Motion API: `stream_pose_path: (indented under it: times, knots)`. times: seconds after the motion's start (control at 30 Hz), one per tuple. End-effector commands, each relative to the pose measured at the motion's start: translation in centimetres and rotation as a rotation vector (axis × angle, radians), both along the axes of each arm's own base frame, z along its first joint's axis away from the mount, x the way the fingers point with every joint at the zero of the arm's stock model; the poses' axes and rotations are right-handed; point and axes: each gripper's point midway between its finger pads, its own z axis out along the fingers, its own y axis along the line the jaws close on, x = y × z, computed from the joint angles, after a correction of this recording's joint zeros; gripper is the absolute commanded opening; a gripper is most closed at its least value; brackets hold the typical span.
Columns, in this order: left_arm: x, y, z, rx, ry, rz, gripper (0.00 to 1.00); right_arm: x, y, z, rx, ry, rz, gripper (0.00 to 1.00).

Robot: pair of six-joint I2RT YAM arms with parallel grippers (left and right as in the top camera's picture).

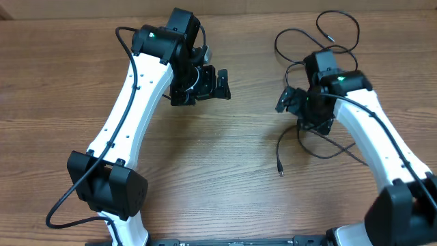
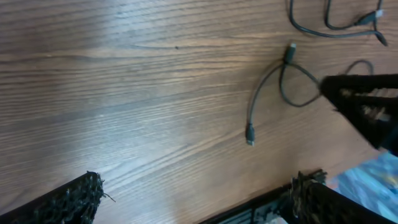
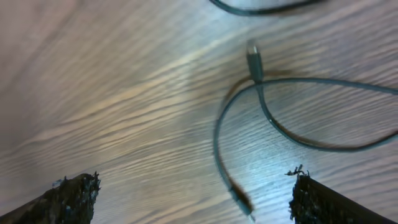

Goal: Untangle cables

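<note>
The cables lie as loose thin black strands on the wooden table. One loops at the far right (image 1: 339,31); another runs out from under my right arm to a plug (image 1: 280,171). My right gripper (image 1: 285,100) hangs open above them. In the right wrist view a blurred strand (image 3: 219,134) curls down between the wide-set fingertips (image 3: 305,190), its plug end (image 3: 242,202) loose near the right one, a second plug (image 3: 252,57) farther off. My left gripper (image 1: 223,83) is open over bare wood at centre-left (image 2: 199,193), with a looped cable (image 2: 267,87) well beyond it.
Each white arm carries its own thicker black cable (image 1: 75,181). The right gripper's dark body (image 2: 367,106) juts into the left wrist view at the right edge. A further strand (image 2: 336,28) lies at that view's top right.
</note>
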Motion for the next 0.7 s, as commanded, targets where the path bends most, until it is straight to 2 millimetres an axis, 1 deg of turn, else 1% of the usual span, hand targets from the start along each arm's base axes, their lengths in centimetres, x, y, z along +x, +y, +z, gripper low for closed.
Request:
stream_pose_path:
  times: [0.0,0.1,0.17,0.27,0.33,0.4,0.53,0.6,0.67]
  knots:
    - [-0.9,-1.0,2.4,-0.056,-0.049,-0.038,1.00,0.5,0.1,6.0,0.030,-0.158,0.022,1.00]
    - [-1.5,-1.1,3.4,-0.029,-0.093,-0.054,1.00,-0.6,-0.1,8.2,0.039,-0.211,0.022,1.00]
    - [-2.1,-1.0,4.4,0.006,-0.145,-0.062,1.00,-1.3,-0.4,9.2,0.036,-0.233,0.019,1.00]
    - [-3.0,-0.4,6.7,0.083,-0.255,-0.053,0.99,-2.5,-0.8,10.4,0.026,-0.255,0.014,1.00]
    - [-3.7,-0.3,8.1,0.118,-0.322,-0.047,1.00,-3.1,-1.0,10.9,0.027,-0.262,0.014,1.00]
    - [-4.6,-0.7,9.5,0.132,-0.384,-0.063,1.00,-3.7,-1.2,11.3,0.020,-0.268,0.012,1.00]
    - [-6.5,-1.3,11.3,0.154,-0.456,-0.070,1.00,-4.3,-2.3,11.9,-0.028,-0.290,-0.008,1.00]
    - [-7.3,-1.0,12.0,0.179,-0.488,-0.039,1.00,-4.3,-3.0,12.3,-0.060,-0.314,-0.023,1.00]
    - [-7.9,-0.3,13.1,0.216,-0.535,0.013,1.00,-4.1,-3.4,12.6,-0.080,-0.331,-0.033,1.00]
